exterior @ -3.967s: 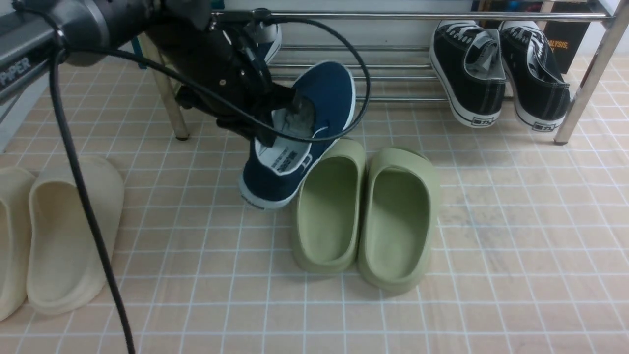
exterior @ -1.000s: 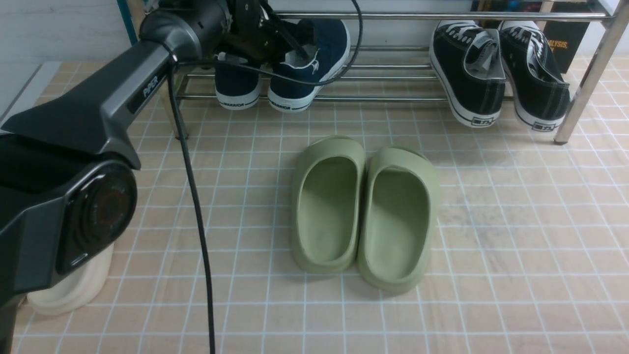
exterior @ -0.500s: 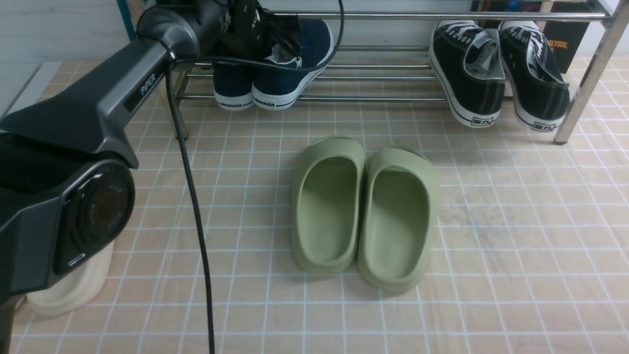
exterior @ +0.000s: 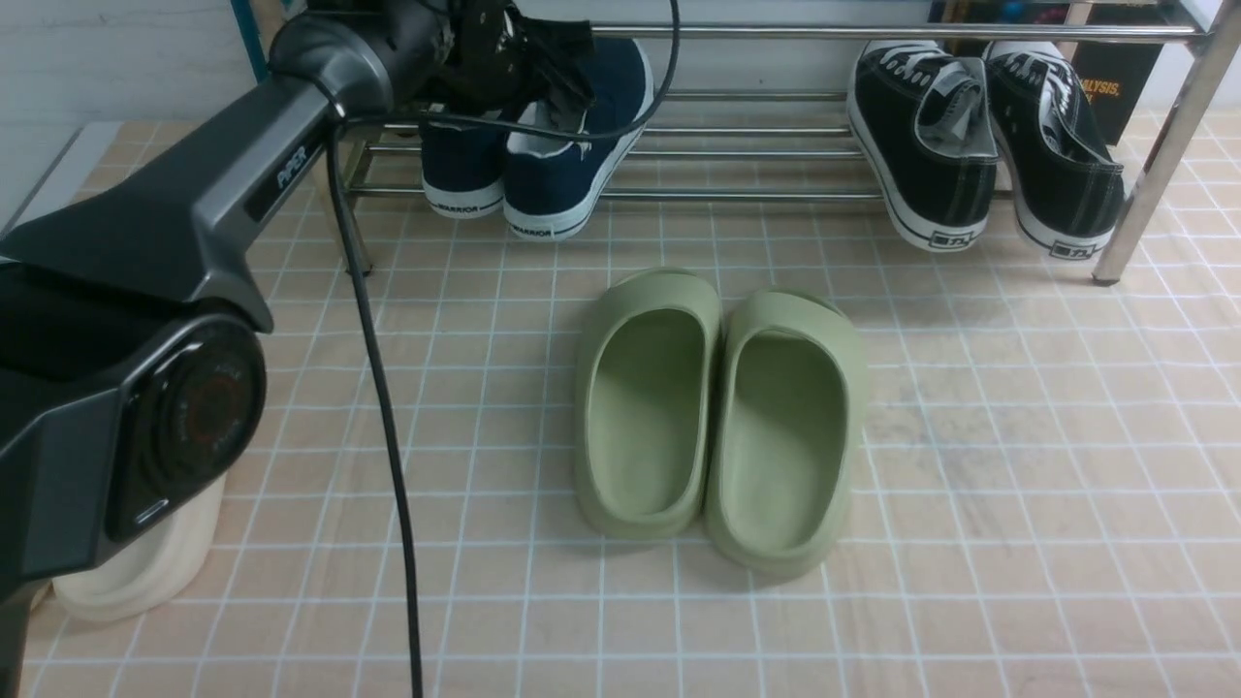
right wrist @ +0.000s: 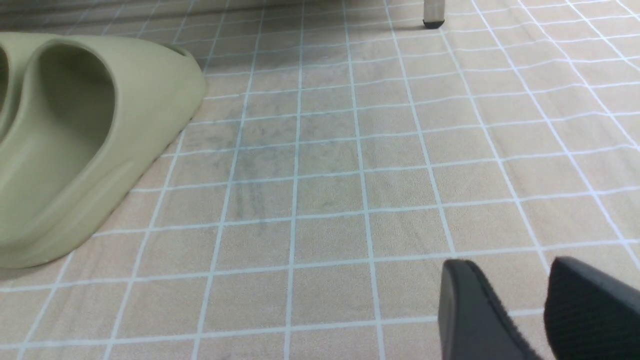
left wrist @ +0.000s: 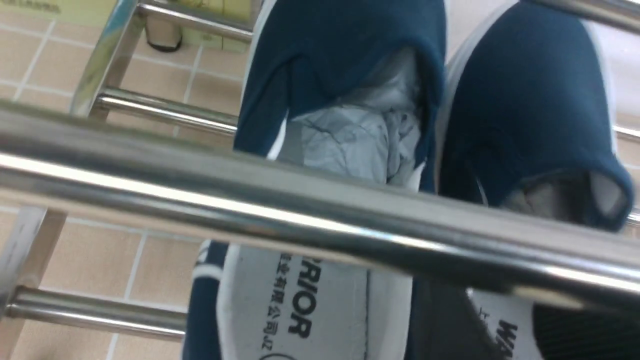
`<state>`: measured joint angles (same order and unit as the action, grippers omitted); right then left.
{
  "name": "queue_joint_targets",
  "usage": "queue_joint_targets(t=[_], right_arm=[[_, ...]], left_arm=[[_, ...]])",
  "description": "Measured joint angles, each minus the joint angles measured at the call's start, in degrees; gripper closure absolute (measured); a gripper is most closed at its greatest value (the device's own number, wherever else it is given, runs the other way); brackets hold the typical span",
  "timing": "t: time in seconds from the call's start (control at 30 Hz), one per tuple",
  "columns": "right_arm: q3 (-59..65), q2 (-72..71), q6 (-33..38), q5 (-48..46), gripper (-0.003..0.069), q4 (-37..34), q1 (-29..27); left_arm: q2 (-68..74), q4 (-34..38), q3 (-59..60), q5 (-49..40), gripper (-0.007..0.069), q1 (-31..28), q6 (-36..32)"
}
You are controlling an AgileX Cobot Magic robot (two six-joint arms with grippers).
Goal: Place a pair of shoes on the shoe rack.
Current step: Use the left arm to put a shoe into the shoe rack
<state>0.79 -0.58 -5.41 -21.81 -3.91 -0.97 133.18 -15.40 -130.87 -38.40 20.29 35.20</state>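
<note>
Both navy shoes of the pair rest side by side on the shoe rack (exterior: pixel 756 194) at its left end, heels toward me. The left shoe (exterior: pixel 463 165) sits a little further back than the right shoe (exterior: pixel 557 184), whose heel hangs over the front bar. My left gripper (exterior: pixel 557 73) hovers just above the right shoe under the top bar. In the left wrist view the rack's bar (left wrist: pixel 300 210) crosses in front of both shoes (left wrist: pixel 350 60). The left gripper (left wrist: pixel 500 315) stands open there, fingers apart over the white insole. My right gripper (right wrist: pixel 510 262) is open over bare floor, holding nothing.
Two black lace-up sneakers (exterior: pixel 921 145) lean on the rack's right part, beside its right leg (exterior: pixel 1154 165). A pair of olive slides (exterior: pixel 717 417) lies mid-floor, also seen as the nearer slide (right wrist: pixel 75 140). A cream slide (exterior: pixel 145 572) peeks out under my left arm. A black cable (exterior: pixel 378 388) hangs down.
The left gripper carried the second navy shoe up onto the rack, then opened. The shoe has dropped from its grip and slid slightly toward the front bar.
</note>
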Motion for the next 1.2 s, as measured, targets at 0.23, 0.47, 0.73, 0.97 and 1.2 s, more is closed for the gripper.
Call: queue_joint_targets(t=[0.23,0.47,0.73,0.97,1.2], right_arm=[[0.0,0.0,0.0,0.0,0.0421,0.0,0.0],[0.0,0.0,0.0,0.0,0.0421,0.0,0.0],[0.0,0.0,0.0,0.0,0.0421,0.0,0.0],[0.0,0.0,0.0,0.0,0.0421,0.0,0.0],[0.0,0.0,0.0,0.0,0.0421,0.0,0.0]], left_arm=[[-3.1,1.8,0.0,-8.6,0.0326,0.0,-6.5],[-11.7,3.4,-0.3,-19.0,0.0587,0.0,-20.2],[-5.0,11.5,2.4,-30.0,0.0622,-0.1,-30.5],[-1.6,14.7,2.8,-24.8,0.062,-0.1,-31.4],[-1.7,14.8,2.8,-21.0,0.061,-0.1,-31.4]])
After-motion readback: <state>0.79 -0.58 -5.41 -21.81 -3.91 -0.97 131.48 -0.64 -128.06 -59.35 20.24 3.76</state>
